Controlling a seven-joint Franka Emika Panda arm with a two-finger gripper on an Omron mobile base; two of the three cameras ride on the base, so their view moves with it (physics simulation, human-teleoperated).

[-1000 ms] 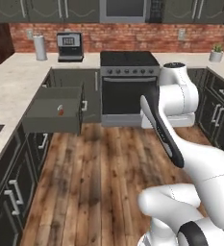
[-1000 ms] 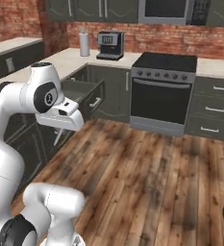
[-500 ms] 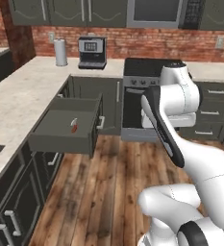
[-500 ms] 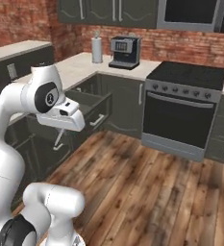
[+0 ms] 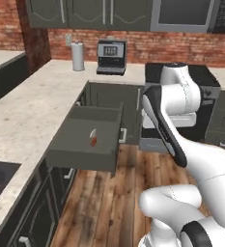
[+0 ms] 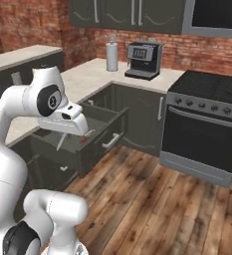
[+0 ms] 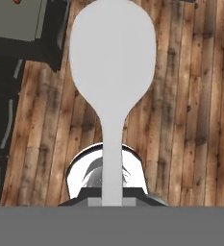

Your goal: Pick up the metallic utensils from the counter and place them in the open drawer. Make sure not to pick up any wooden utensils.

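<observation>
Item: 1 silver-grey metal spoon with round head and slim handle [image 7: 112, 72], carried over the wooden plank floor [image 7: 190, 96]. Two-finger gripper [image 7: 112, 198]: jaws clamped on the handle's lower end, head projecting straight out beyond them.

Destination: wide dark grey-green open drawer [image 5: 80, 157], already holding at least 1 small utensil, kind unclear [image 5: 92, 139].

Status: spoon not yet deposited; approach and release remain.
</observation>
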